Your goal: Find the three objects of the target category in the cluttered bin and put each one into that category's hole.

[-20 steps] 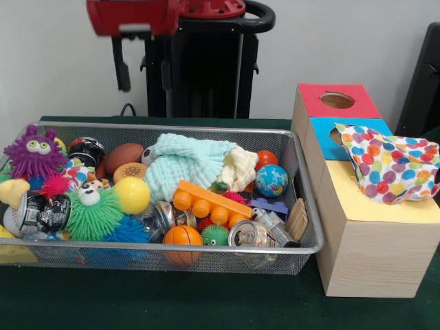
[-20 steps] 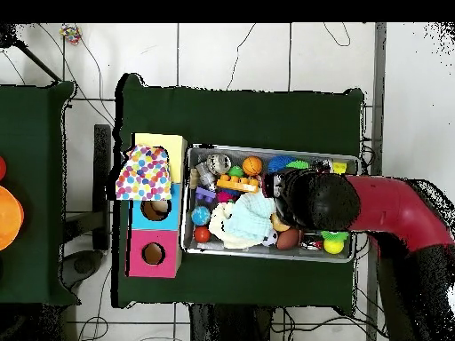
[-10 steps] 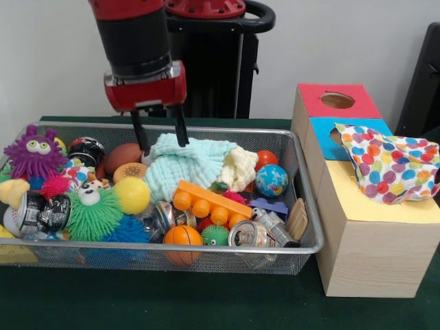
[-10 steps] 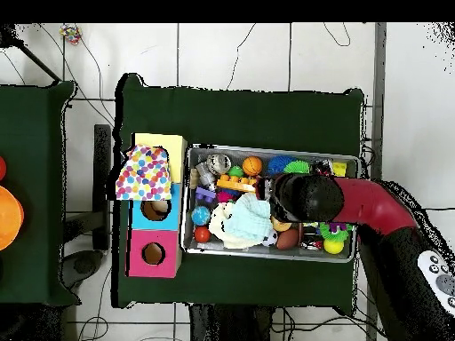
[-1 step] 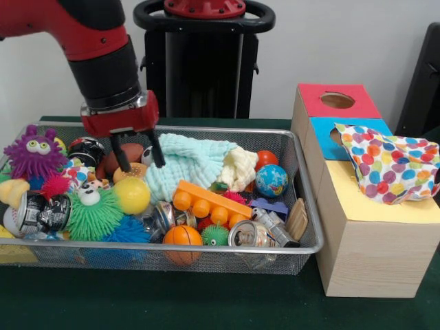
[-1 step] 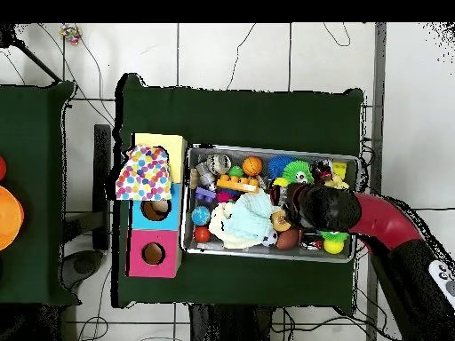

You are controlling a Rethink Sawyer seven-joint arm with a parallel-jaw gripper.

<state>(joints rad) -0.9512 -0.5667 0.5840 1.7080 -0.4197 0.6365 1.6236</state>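
1. The table (image 5: 206, 302), under dark green cloth, carries everything, and my red and black arm (image 5: 96, 41) slants down over it from the upper left of the front view.
2. The wire mesh bin (image 5: 306, 206) sits on the cloth, packed with toys, balls and cans.
3. Just to the right of the bin in the front view stands the wooden box (image 5: 371, 254), its top in red, blue and yellow panels; the red panel's hole (image 5: 337, 100) is clear, while a polka-dot cloth (image 5: 392, 165) lies over part of the blue and yellow panels.
4. A pale mint cloth (image 5: 189, 165) is heaped in the bin's back middle, with a cream cloth (image 5: 240, 167) touching its right edge.
5. My gripper (image 5: 139, 152) hangs at the mint cloth's left edge with its two black fingers apart and nothing between them, the tips just above a tan toy (image 5: 129, 170) burger bun and in front of a brown football (image 5: 124, 155).
6. A yellow ball (image 5: 132, 195) lies just in front of the toy bun; a small globe ball (image 5: 271, 180) sits near the bin's right end.
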